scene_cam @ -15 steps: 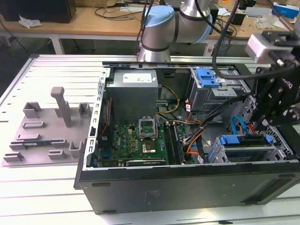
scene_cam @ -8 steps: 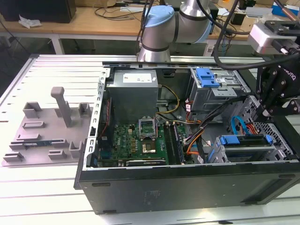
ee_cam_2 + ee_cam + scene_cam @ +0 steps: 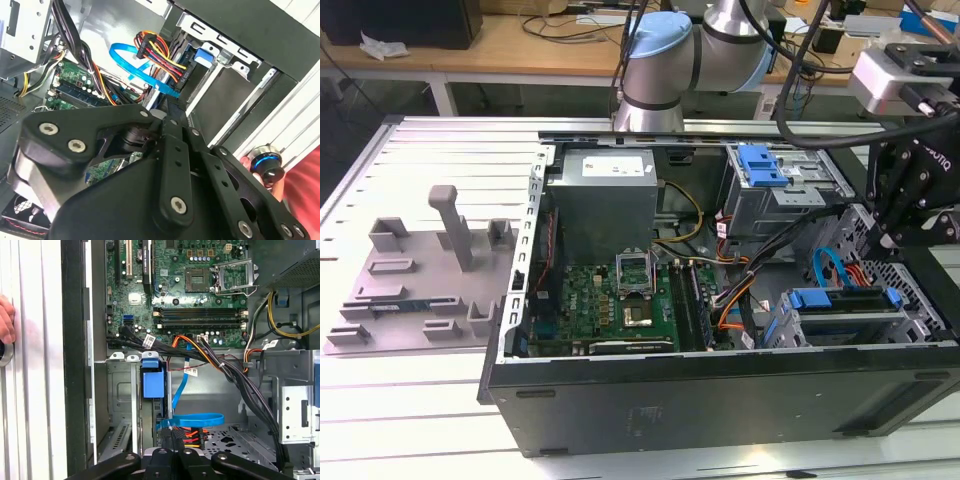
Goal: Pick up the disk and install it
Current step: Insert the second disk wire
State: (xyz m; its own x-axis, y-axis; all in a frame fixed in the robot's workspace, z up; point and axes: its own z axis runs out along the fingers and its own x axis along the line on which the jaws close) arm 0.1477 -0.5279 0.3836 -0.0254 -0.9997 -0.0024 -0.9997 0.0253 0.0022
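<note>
we see the gripper (image 3: 888, 238) low over the open case (image 3: 720, 400) at the exterior view's right, above the near drive bay; the disk (image 3: 840, 303) sits in that bay, its blue frame showing, with a blue cable (image 3: 192, 418) looped just beside; the gripper is shut; a hand (image 3: 6, 320) rests outside the case wall.

Open computer case (image 3: 720, 400) on the table (image 3: 420, 420), fixture plate (image 3: 415, 275) at the exterior view's left, motherboard (image 3: 620, 300) inside case.
</note>
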